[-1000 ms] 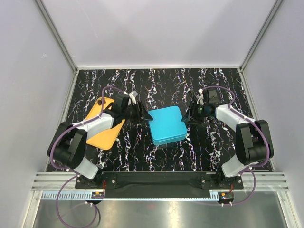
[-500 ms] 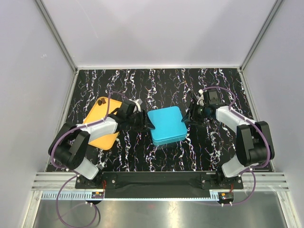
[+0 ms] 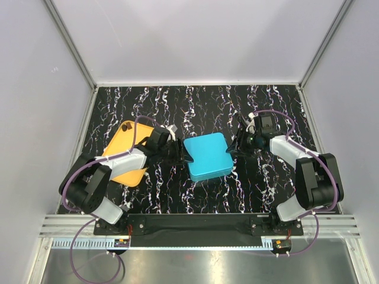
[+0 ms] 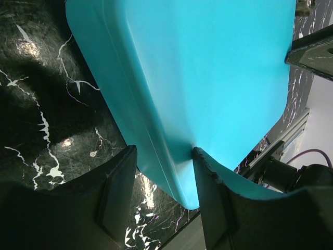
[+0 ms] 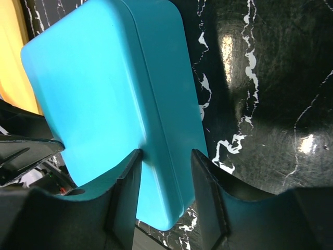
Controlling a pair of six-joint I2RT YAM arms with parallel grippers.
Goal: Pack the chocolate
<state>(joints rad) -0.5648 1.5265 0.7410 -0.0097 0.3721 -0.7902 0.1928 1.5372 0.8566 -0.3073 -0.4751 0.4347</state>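
From above, a closed teal box (image 3: 207,155) is seen at the middle of the table (image 3: 201,106), with an orange tray (image 3: 118,143) at its 9 o'clock. Two dark chocolates are made out at the tray's 12 o'clock corner, too small for detail. The left gripper (image 3: 182,155) is set at the box's 9 o'clock edge, and the right gripper (image 3: 234,148) at its 3 o'clock edge.

In the left wrist view the grip itself is shown: the box's rim is pinched tight between the jaws.

In the right wrist view the opposite rim is clamped likewise, and a strip of tray is seen at 9 o'clock.
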